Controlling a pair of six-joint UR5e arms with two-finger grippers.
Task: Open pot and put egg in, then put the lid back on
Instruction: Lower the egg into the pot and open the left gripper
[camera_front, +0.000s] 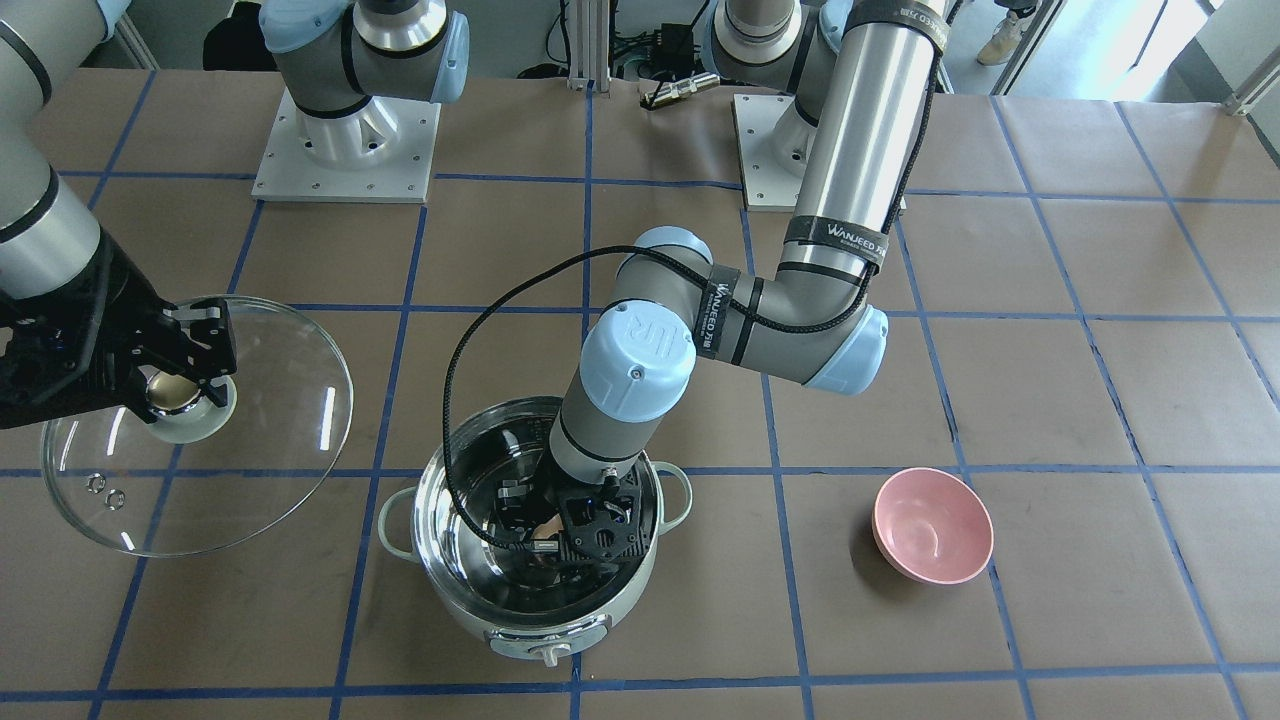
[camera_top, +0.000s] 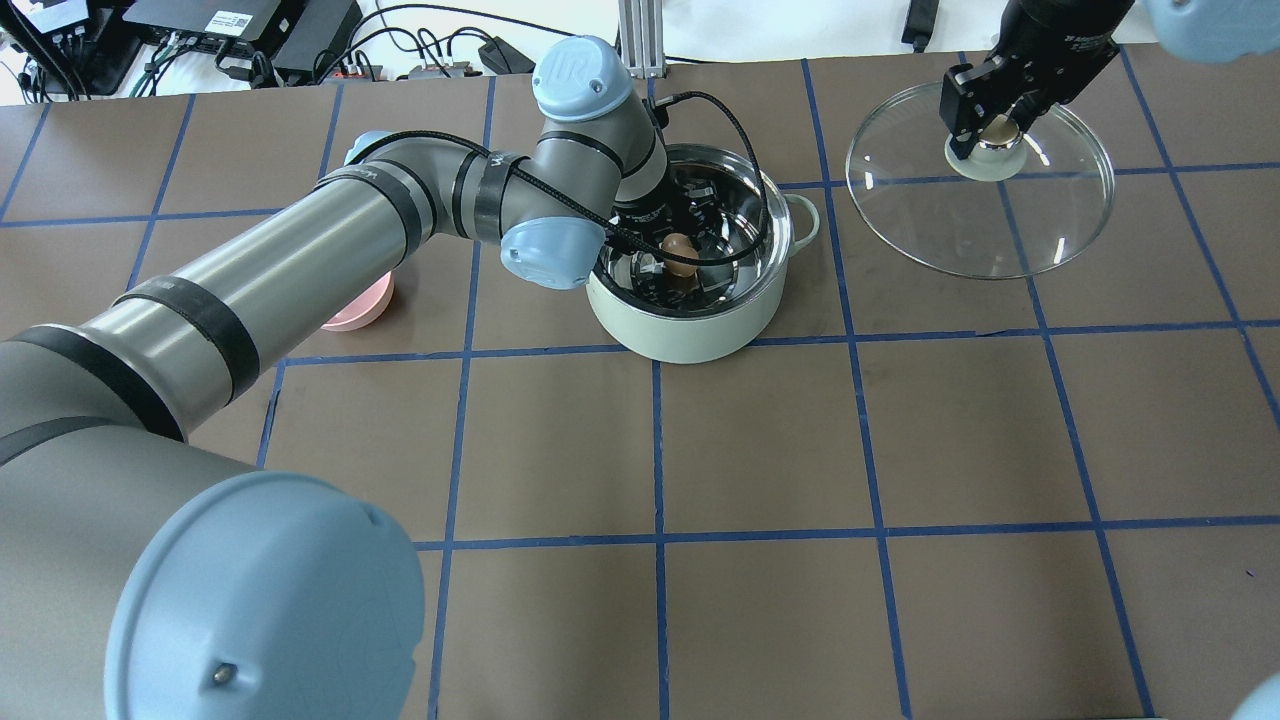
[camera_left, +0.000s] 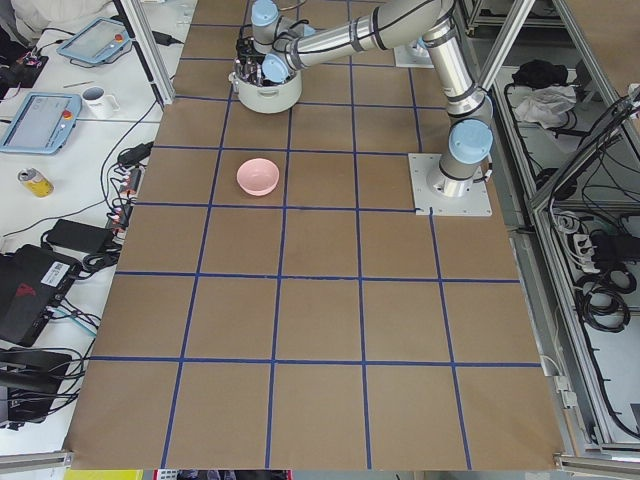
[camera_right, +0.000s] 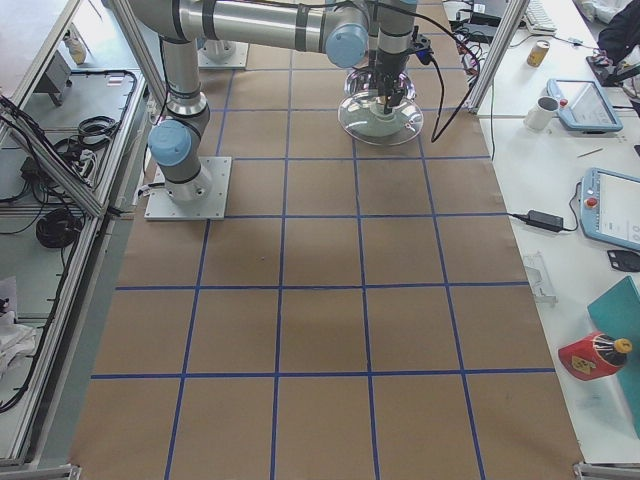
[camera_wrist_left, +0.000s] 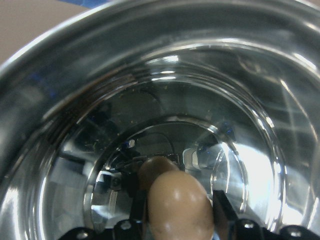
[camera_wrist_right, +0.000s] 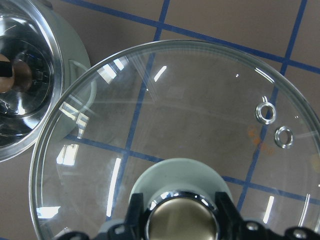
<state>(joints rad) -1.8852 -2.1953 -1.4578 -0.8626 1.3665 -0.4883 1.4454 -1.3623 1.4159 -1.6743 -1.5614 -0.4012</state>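
The pale green pot (camera_front: 436, 480) stands open on the table; it also shows in the overhead view (camera_top: 690, 335) and the left wrist view (camera_wrist_left: 75, 75). My left gripper (camera_front: 550, 530) reaches down inside it, shut on the tan-brown egg (camera_top: 681, 255), which sits between the fingers just above the steel bottom (camera_wrist_left: 177, 205). My right gripper (camera_front: 180, 385) is shut on the knob of the glass lid (camera_front: 290, 400). It holds the lid about level, off to the side of the pot, as the overhead view (camera_top: 1000, 230) and the right wrist view (camera_wrist_right: 190, 110) also show.
A pink bowl (camera_front: 932, 525) stands on the table on the pot's other side from the lid, partly hidden behind my left arm in the overhead view (camera_top: 355, 312). Both arm bases (camera_front: 345, 150) are at the table's robot side. Blue tape lines grid the brown table.
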